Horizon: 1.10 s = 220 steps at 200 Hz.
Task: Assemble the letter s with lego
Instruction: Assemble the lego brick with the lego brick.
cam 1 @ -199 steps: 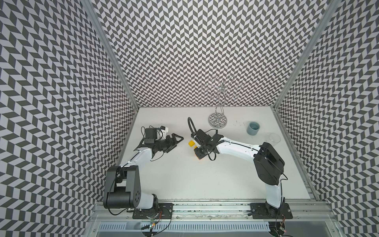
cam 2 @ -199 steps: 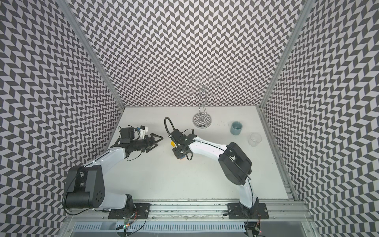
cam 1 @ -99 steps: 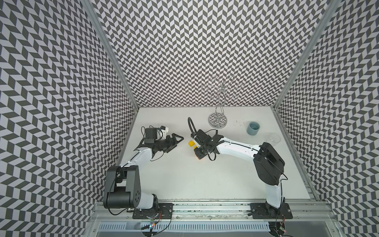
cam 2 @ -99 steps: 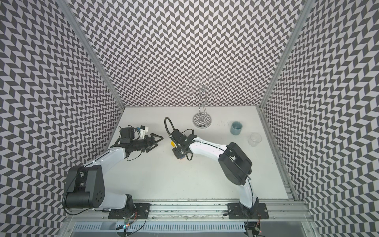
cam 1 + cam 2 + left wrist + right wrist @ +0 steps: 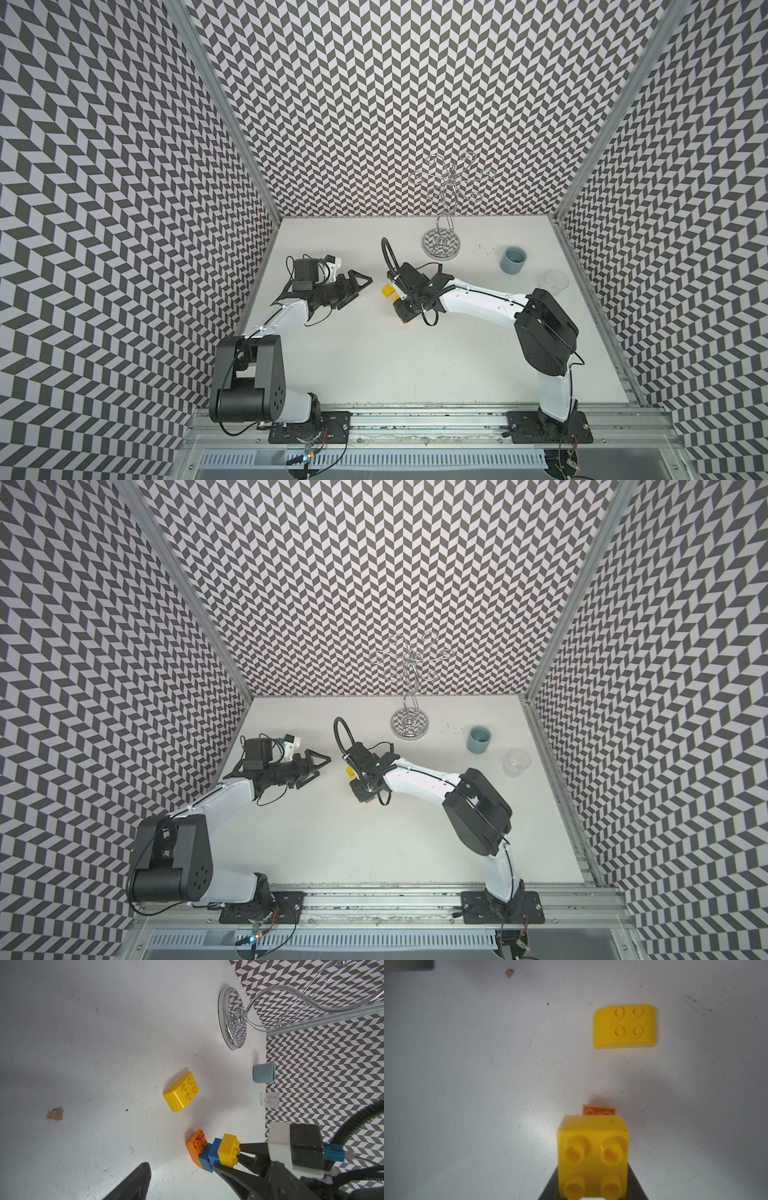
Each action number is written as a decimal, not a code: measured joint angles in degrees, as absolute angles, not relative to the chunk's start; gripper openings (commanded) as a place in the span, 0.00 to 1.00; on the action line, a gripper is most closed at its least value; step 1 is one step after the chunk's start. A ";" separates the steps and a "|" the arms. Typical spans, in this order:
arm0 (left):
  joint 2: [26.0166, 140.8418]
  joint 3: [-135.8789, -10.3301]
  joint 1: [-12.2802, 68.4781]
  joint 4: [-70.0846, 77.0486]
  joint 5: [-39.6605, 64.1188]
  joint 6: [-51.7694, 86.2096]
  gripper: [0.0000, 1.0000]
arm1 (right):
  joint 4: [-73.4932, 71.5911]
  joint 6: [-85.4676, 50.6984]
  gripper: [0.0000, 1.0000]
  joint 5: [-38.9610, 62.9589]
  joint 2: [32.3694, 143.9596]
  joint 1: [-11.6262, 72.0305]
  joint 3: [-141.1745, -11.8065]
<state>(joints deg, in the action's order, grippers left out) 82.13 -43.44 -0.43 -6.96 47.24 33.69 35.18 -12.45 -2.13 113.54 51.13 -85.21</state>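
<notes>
Tabletop (image 5: pixel 415 365): loose yellow brick (image 5: pixel 387 291) is located upper-left of right end effector (image 5: pixel 402 312), clamped on brick stack (image 5: pixel 214 1152); left end effector (image 5: pixel 357 291) is spread wide, empty.

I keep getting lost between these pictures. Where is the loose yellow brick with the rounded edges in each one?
Top view: the loose yellow brick lies mid-table, peeking out beside the right arm's wrist.
Top view: same spot, beside that wrist.
Left wrist view: near the picture's centre.
Right wrist view: upper right of centre.
Shared landmark: the joined bricks, close beside it everywhere, though mostly hidden under that arm in both top views.
</notes>
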 measured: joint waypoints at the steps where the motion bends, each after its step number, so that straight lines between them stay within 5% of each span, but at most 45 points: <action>1: 82.13 -43.42 -0.43 -6.96 47.24 33.69 0.92 | 35.18 -12.45 0.20 -2.13 113.54 51.16 -85.21; 220: 82.11 -43.42 -0.97 -7.01 47.20 33.67 0.92 | 38.87 -10.87 0.20 -1.58 115.11 51.16 -87.48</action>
<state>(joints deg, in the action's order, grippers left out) 82.11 -43.42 -0.97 -7.01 47.20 33.67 38.87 -10.87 -1.58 115.11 51.16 -87.48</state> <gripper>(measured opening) 0.921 0.330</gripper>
